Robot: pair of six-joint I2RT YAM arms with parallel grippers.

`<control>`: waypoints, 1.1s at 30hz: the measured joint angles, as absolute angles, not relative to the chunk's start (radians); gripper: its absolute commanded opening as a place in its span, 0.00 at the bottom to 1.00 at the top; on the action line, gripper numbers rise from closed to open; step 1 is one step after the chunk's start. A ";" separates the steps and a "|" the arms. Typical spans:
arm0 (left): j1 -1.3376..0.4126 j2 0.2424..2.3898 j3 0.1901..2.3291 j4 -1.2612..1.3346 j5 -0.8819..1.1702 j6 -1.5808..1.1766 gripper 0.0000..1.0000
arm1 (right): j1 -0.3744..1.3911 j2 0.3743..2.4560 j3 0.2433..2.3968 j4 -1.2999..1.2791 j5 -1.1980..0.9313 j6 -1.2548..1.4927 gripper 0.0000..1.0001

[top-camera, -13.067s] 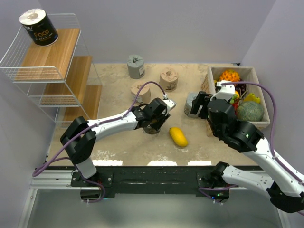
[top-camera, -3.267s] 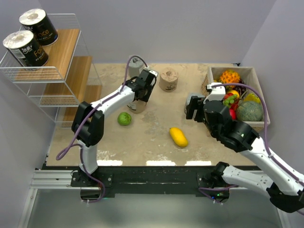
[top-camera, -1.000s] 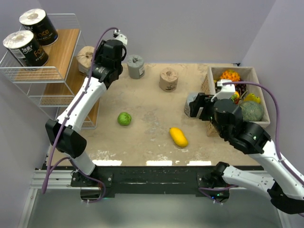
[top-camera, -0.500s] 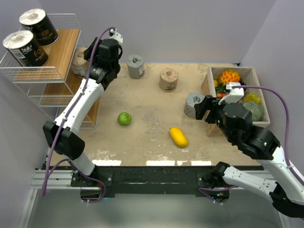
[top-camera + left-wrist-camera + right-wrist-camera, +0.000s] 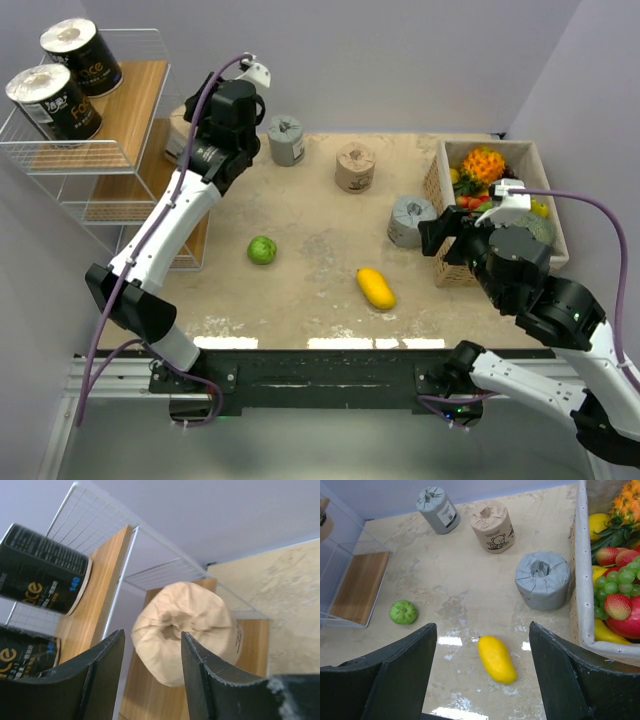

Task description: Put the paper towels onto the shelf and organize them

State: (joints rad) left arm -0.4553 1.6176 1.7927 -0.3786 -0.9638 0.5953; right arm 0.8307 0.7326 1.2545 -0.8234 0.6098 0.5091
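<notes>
Looking on, I see the tan roll (image 5: 200, 615) at the middle board of the shelf (image 5: 102, 590), just past the left gripper (image 5: 152, 640); pinched or loose, I cannot tell. Freed near the edge, it could tumble.

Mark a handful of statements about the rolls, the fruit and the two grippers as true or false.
1. Two black paper towel rolls stand on the top tier of the shelf. True.
2. The right gripper grips a roll. False: its jaws are open and empty.
3. The mango lies inside the fruit box. False: it lies on the table, outside the box.
4. The left gripper holds a tan roll at the shelf. True.
5. One roll stands on the table. False: three do, the far grey roll, the near grey roll and a second tan roll.
</notes>
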 measured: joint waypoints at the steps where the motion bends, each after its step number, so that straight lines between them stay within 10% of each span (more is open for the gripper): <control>1: -0.466 1.618 1.804 -0.393 -0.949 0.584 0.52 | 0.831 0.731 1.254 -0.824 0.610 0.509 0.78; 33: -0.618 1.860 1.781 -0.832 -0.545 -0.046 0.84 | 0.831 0.850 1.089 -0.694 0.481 0.524 0.79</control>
State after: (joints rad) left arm -0.6182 1.8603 1.7809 -0.8322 -0.5449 -0.0460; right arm 0.8307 0.8501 1.0893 -0.6937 0.4808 0.5243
